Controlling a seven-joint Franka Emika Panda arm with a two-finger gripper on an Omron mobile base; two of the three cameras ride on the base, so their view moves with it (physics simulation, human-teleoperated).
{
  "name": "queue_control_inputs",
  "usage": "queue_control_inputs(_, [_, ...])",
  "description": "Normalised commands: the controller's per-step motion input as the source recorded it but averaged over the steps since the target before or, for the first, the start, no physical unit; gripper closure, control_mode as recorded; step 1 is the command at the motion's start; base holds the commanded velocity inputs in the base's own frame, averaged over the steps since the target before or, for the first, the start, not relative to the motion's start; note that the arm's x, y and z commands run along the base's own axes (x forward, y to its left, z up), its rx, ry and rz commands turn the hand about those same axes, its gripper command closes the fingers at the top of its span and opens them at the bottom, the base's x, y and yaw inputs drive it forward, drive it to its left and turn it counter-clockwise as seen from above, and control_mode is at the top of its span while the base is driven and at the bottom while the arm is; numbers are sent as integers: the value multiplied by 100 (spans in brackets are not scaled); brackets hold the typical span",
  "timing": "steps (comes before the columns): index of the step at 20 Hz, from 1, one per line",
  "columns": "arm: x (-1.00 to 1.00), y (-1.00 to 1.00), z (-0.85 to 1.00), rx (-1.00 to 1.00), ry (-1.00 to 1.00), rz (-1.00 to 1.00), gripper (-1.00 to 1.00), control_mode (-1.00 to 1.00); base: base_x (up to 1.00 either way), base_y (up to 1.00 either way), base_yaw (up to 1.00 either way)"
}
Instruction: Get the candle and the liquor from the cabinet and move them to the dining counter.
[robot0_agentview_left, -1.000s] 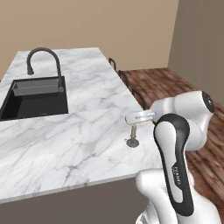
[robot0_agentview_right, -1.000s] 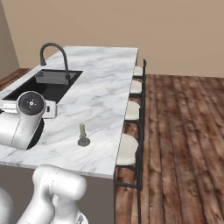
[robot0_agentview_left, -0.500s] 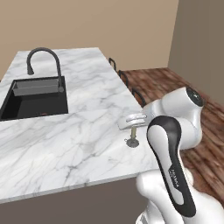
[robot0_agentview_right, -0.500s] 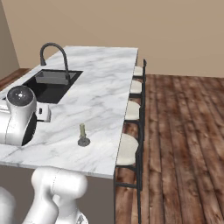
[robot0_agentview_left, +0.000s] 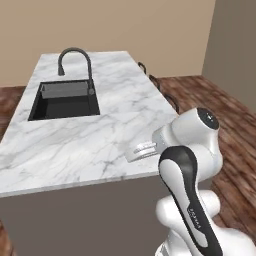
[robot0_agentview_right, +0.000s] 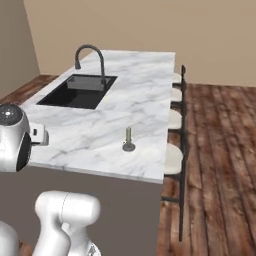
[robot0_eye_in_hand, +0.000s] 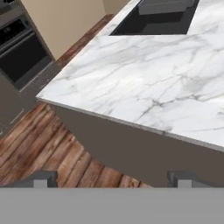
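Note:
The candle (robot0_agentview_right: 128, 139), a short cream taper in a small grey round-based holder, stands upright on the dining counter (robot0_agentview_right: 145, 100) near its front right corner, with nothing touching it. My gripper (robot0_eye_in_hand: 113, 180) is open and empty, its two dark fingertips (robot0_eye_in_hand: 41, 179) set wide apart at the bottom of the hand view. It looks across the counter's near corner (robot0_eye_in_hand: 144, 100) from in front of the counter's edge. In the left base view the white hand (robot0_agentview_left: 142, 150) hangs at the counter's front edge. The liquor and the cabinet are out of view.
A black sink (robot0_agentview_left: 65, 100) with a dark gooseneck tap (robot0_agentview_left: 75, 57) sits in the counter's far left part. Cream-cushioned stools (robot0_agentview_right: 172, 122) line its right side. A dark oven front (robot0_eye_in_hand: 22, 54) stands to the left across the wooden floor (robot0_agentview_right: 220, 150).
The whole picture has shifted: the base has backed away from the counter, whose dark front face now shows. The arm has swung with it. The candle stays where it stood.

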Motion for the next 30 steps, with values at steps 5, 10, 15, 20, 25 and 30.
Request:
queue_control_inputs(5, [0,0,0,0,0,0,-100,100,-77,63,17])
queue_control_inputs(10, [0,0,0,0,0,0,-100,100,-75,71,28])
queue_control_inputs(15, [0,0,0,0,0,0,-100,100,-57,71,41])
queue_control_inputs(20, [0,0,0,0,0,0,-100,100,-50,73,45])
queue_control_inputs(25, [0,0,0,0,0,0,-100,100,-49,70,48])
queue_control_inputs(30, [0,0,0,0,0,0,-100,100,-50,69,48])
